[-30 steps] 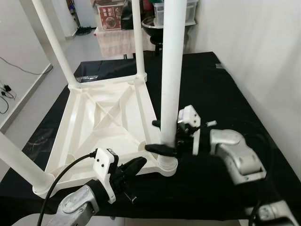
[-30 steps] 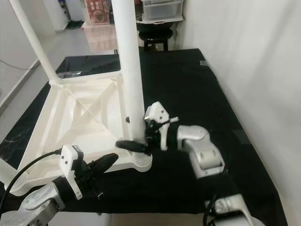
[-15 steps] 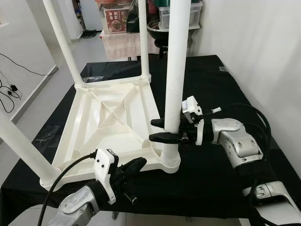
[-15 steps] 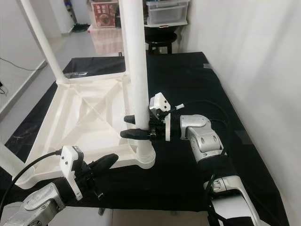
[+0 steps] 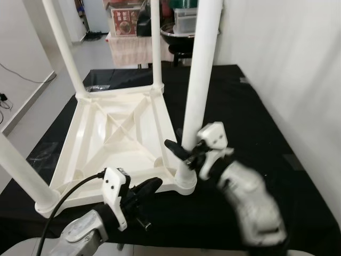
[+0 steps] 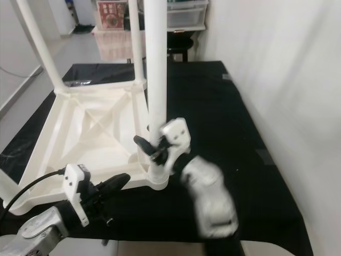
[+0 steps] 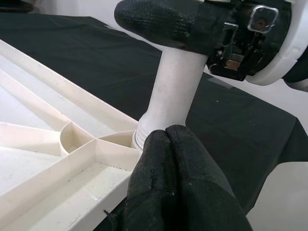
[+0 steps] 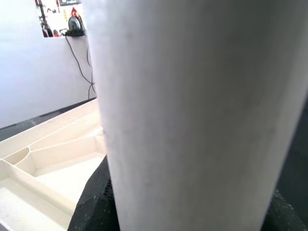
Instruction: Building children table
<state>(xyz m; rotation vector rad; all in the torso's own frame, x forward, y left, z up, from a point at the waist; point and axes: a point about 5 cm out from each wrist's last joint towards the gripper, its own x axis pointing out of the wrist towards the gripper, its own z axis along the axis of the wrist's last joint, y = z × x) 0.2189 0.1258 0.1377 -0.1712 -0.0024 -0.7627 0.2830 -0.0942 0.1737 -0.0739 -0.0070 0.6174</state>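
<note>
Here, the right hand (image 5: 180,152) clasps the upright white leg (image 5: 198,85) low above its socket at the upturned tabletop's (image 5: 112,141) near corner — the left hand (image 5: 146,188), pinched closed, hovers just beside it over the desk's (image 5: 245,122) near edge.

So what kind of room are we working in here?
Likely a home utility or storage corner: a black-covered work table against a white wall, clear storage bins and a dark stool behind, tiled floor.

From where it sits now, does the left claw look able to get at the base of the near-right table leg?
Probably yes. The left claw, shut, hovers just short of the leg's socket, with nothing between them. The right claw grips the leg higher up, leaving the base free.
</note>
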